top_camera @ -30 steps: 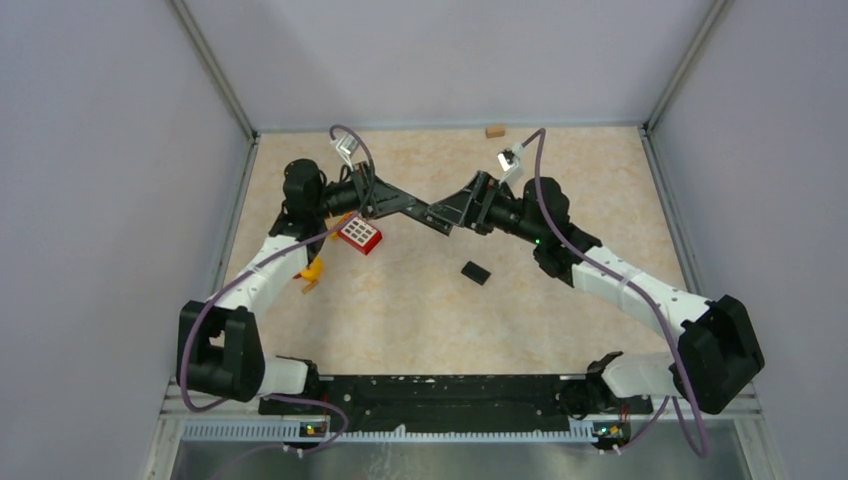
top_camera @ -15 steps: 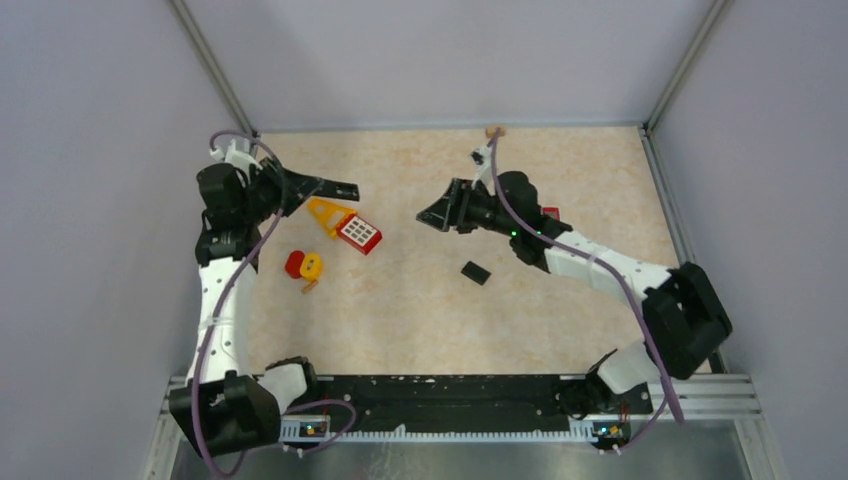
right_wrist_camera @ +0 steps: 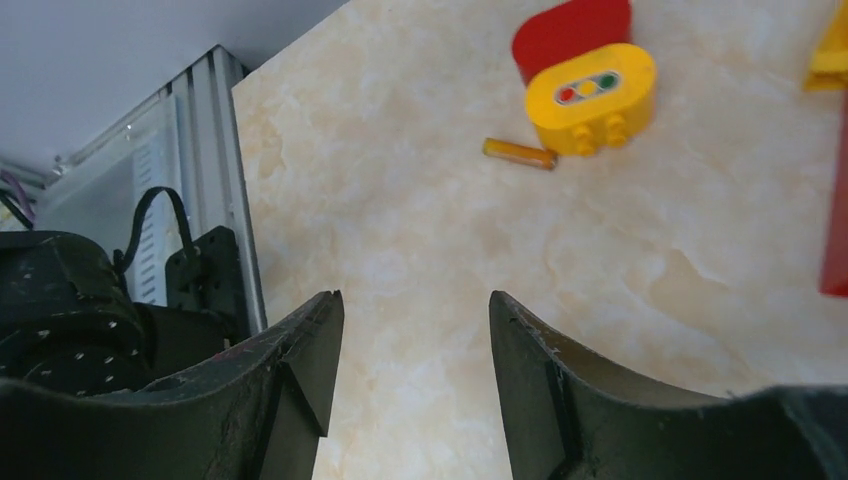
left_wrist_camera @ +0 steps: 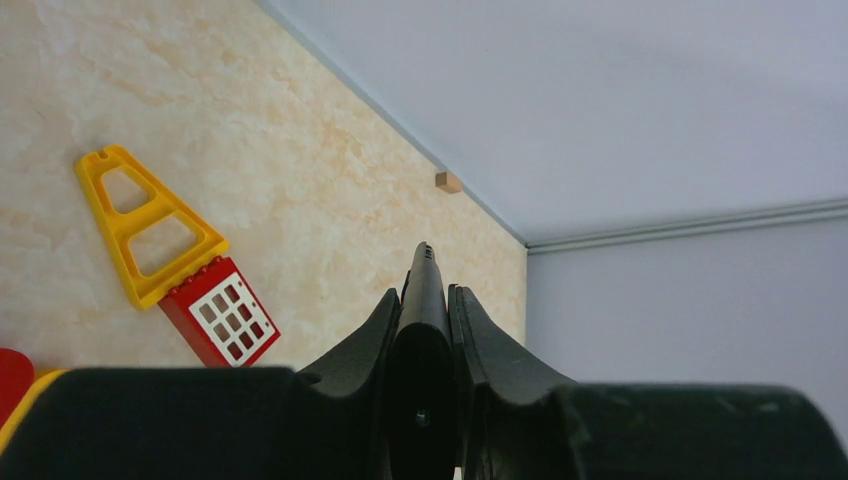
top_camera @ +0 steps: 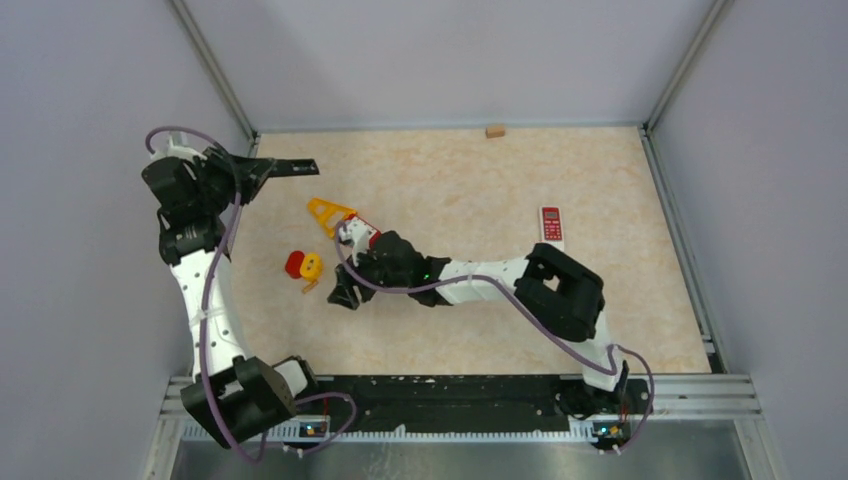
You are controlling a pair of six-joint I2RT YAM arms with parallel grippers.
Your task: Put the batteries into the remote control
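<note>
now r fingers hang apart over the counter, aimed at a gold cylinder, prob a battery. l fingers clamp the dark remote, held clear; red and white keypad toy lies well apart, right side.

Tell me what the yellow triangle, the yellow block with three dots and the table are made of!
The yellow triangle looks like hard moulded plastic: it has an even colour, smooth edges and a slight shine. The yellow block looks like the same plastic, glossy, with round studs on its side. The table has a cream marble pattern. It could be stone or printed laminate; I cannot tell which.
</note>
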